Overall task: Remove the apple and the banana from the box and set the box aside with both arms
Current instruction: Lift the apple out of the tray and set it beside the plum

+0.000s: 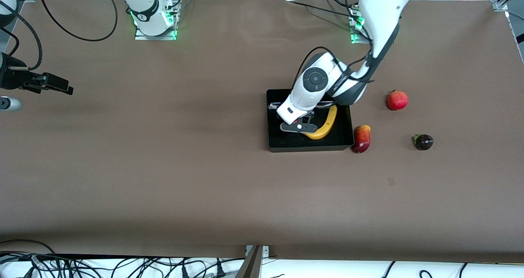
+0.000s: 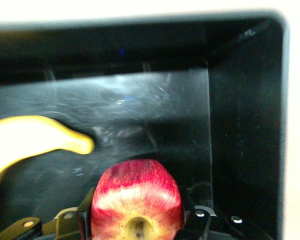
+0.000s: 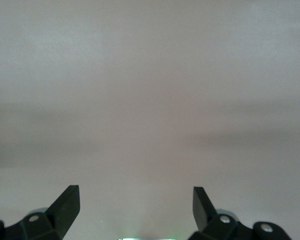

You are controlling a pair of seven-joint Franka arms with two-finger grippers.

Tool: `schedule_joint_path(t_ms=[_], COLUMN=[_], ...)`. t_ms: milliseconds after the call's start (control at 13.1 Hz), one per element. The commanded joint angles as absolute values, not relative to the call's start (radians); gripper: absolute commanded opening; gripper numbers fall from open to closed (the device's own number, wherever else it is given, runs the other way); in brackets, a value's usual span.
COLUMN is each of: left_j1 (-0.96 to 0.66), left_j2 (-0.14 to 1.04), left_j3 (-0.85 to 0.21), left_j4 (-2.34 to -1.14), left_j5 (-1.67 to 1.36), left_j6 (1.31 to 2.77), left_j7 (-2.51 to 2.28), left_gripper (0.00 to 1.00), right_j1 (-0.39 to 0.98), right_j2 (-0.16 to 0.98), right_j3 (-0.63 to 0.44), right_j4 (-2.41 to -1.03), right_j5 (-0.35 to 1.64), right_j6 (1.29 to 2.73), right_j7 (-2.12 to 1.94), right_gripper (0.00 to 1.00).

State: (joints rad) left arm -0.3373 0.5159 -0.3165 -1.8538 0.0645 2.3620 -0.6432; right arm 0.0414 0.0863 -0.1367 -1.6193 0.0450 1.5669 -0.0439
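On the brown table (image 1: 163, 167), nearest to the front camera, a dark purple round fruit (image 1: 423, 141) lies toward the left arm's end; a little closer to the box, a red and yellow elongated fruit (image 1: 362, 139) touches the box's outer corner; farther from the camera, a round red fruit (image 1: 397, 100) sits alone, well apart from both. The black box (image 1: 278, 145) stands near the middle of the table, and the banana (image 1: 327, 124) lies inside it, curved along the wall at the left arm's end. The left gripper (image 1: 301, 126) is down inside the box, just beside the banana; its fingers (image 2: 192, 222) are closed on the apple (image 2: 137, 202), which is held low over the box floor, as the left wrist view shows, with the banana's tip (image 2: 80, 144) close to it. The right gripper (image 1: 53, 83) waits over the bare table at the right arm's end, its fingers (image 3: 65, 205) spread wide, holding nothing.
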Motion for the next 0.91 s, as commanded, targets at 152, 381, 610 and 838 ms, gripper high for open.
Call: schedule_joint_path(t_ms=[152,381,610,838], left_j1=[-0.189,-0.01,0.136,0.201], left_j2=[0.232,0.134,0.138,0.242], left_j3=[-0.324,-0.322,-0.308,-0.25], left_j4=[-1.926,-2.055,-2.156,-2.25], left_j5=[0.058,0.031,0.032,0.044], left_j6=[2.087,2.089,2.184,2.402], left_j7=[-0.433,-0.102,0.145,0.27], left_gripper=[0.0,0.0,0.0,0.0], right_j1=[0.037,0.037,0.037,0.037], right_j2=[0.087,0.094,0.094,0.095], right_j3=[-0.138,-0.138,-0.138,-0.138], right_j4=[-1.605,-1.605,-1.605,-1.605], right_j5=[0.057,0.049,0.049,0.049], right_j6=[1.551,1.562,1.56,1.56], right_j7=[-0.049,-0.048,-0.048,-0.048], right_gripper=[1.0,1.0,1.0,1.0])
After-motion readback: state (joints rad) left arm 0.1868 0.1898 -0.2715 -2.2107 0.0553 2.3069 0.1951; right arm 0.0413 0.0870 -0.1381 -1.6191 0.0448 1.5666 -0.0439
